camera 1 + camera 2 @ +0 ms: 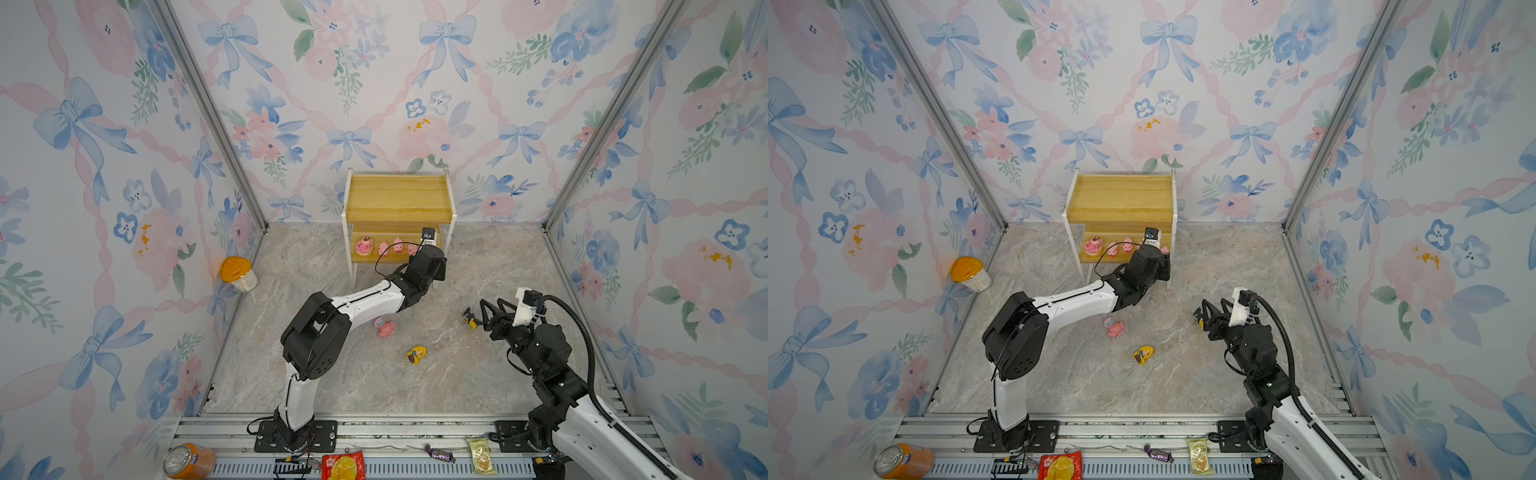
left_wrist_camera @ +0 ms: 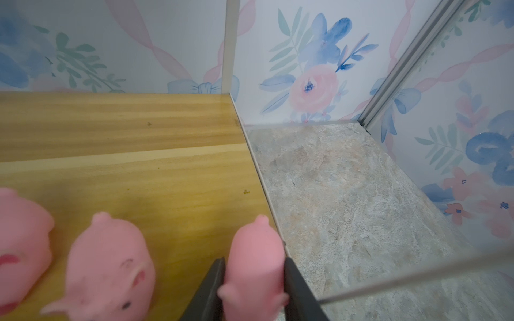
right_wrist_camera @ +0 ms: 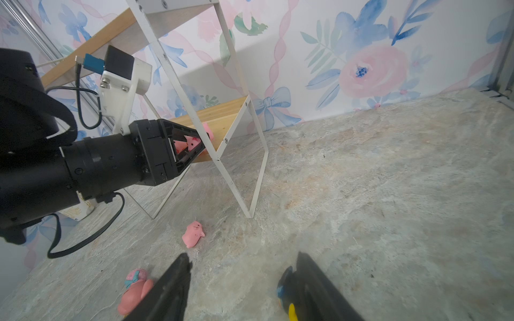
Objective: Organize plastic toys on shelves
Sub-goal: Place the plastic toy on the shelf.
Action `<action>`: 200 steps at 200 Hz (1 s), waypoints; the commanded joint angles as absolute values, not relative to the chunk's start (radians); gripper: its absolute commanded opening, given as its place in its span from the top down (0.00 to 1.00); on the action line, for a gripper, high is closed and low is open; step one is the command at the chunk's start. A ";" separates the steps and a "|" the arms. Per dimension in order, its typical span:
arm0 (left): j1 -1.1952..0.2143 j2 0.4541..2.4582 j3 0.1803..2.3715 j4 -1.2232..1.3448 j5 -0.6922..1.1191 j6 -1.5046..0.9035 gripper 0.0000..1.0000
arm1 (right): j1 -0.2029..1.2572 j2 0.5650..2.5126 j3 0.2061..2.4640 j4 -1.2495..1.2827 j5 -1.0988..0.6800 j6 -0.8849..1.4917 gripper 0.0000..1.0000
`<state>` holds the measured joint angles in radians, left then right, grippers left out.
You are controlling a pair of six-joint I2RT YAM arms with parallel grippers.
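Lying lengthwise between left fingers [image 2: 211,286]; pig [image 2: 254,264] pinched at flanks.

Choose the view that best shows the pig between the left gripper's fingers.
Left wrist: the pig sits in the left gripper, both fingers against it, at the shelf edge. A top view shows only a sliver beside the arm; the right wrist, a partly hidden bit.

Pink pigs [image 1: 398,245] stand along the shelves' [image 1: 399,195] lower board; yellow-haired doll [image 1: 417,354] lies on the floor [image 1: 457,382]
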<state>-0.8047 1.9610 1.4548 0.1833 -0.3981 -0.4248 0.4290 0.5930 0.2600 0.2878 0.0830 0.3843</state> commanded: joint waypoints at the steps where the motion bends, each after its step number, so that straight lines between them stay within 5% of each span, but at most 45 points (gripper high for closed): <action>1: -0.810 1.990 1.490 0.165 -0.432 -0.439 0.65 | 0.438 0.590 0.248 0.287 0.091 0.386 0.37; 100: -0.806 2.030 1.552 0.135 -0.456 -0.442 0.64 | 0.437 0.600 0.252 0.290 0.086 0.388 0.37; 200: -0.805 1.970 1.545 0.135 -0.451 -0.445 0.48 | 0.441 0.606 0.249 0.300 0.084 0.391 0.37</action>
<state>-0.8043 2.0098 1.5299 0.1459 -0.4587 -0.4320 0.4301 0.6041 0.2600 0.2886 0.0826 0.3847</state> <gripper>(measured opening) 0.512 0.632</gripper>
